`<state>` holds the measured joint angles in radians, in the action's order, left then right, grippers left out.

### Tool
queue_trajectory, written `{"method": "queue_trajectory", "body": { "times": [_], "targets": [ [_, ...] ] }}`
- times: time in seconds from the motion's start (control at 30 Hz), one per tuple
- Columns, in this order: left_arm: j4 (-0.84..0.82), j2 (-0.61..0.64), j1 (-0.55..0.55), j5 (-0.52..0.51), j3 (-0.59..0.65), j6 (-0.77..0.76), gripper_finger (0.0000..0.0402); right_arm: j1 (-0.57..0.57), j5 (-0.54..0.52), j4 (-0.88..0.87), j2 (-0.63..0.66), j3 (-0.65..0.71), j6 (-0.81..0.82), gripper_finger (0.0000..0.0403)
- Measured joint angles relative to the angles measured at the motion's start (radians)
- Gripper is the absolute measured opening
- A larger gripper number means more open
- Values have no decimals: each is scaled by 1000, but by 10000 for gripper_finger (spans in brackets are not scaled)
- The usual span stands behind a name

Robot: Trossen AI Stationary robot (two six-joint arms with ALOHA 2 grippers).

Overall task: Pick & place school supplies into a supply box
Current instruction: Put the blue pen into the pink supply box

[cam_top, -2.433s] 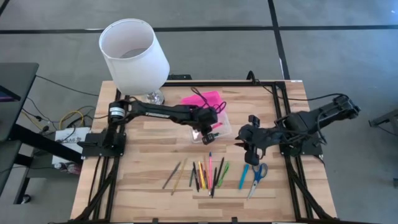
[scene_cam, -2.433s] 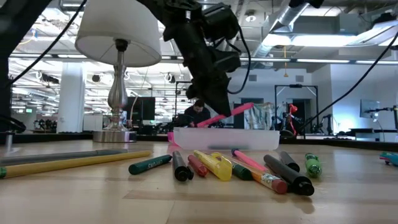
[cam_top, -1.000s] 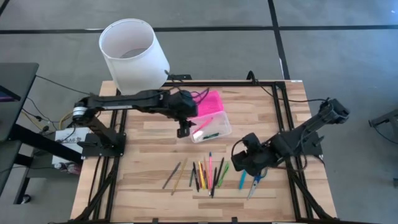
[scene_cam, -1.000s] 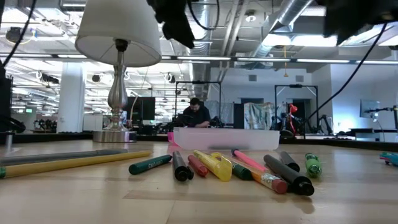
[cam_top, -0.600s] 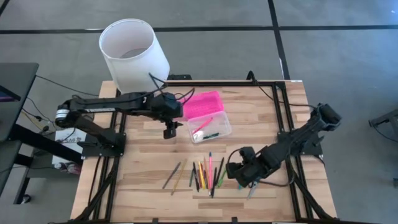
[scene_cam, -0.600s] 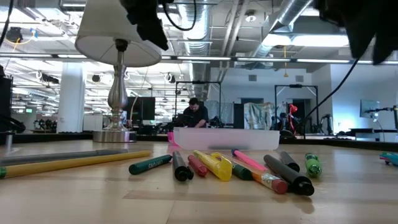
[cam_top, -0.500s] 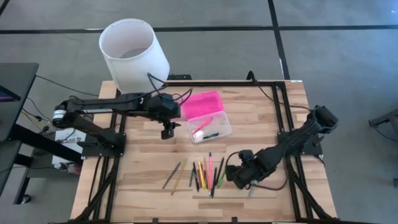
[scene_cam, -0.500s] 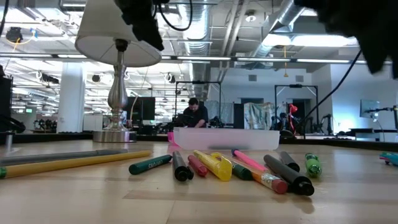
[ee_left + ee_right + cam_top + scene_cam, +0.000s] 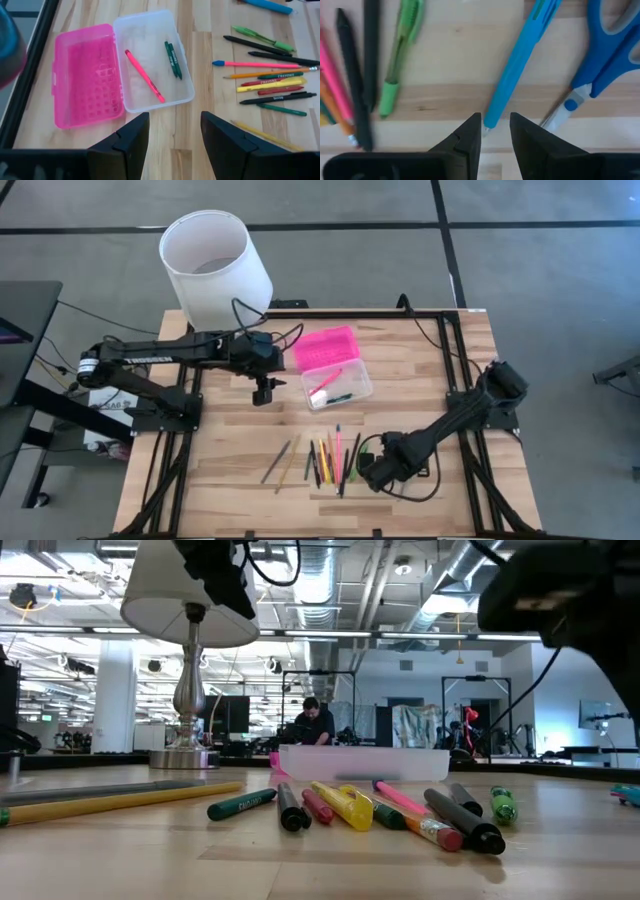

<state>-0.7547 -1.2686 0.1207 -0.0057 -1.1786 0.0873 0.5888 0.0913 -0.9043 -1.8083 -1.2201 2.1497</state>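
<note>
At the desk's five o'clock, hovered with right pincer (image 9: 495,131) parted astride blue pen (image 9: 517,65) beside scissors (image 9: 602,55); best lowered squarely before clamping, supply box (image 9: 332,370) waiting at twelve.

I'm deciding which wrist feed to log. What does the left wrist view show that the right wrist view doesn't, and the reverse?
Left wrist only: the open plastic supply box with its pink lid laid flat, holding a pink pen and two dark green crayons, above the open left end effector.
Right wrist only: the blue-handled scissors, beside the right end effector, whose fingers straddle the blue pen's tip.
Both: the blue pen, the green pen and the wooden table.
</note>
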Motion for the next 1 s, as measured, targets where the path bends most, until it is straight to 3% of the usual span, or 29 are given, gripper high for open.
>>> {"method": "queue_trajectory", "body": {
  "times": [0.67, 1.0],
  "targets": [
    [-12, 8, 0, -1, 0, 33, 174, -11, -19, -105, -46, 19, 34, 97],
    [-14, 8, 0, -2, 0, 27, 174, -13, -37, 73, -45, 118, 35, 97]
  ]
}}
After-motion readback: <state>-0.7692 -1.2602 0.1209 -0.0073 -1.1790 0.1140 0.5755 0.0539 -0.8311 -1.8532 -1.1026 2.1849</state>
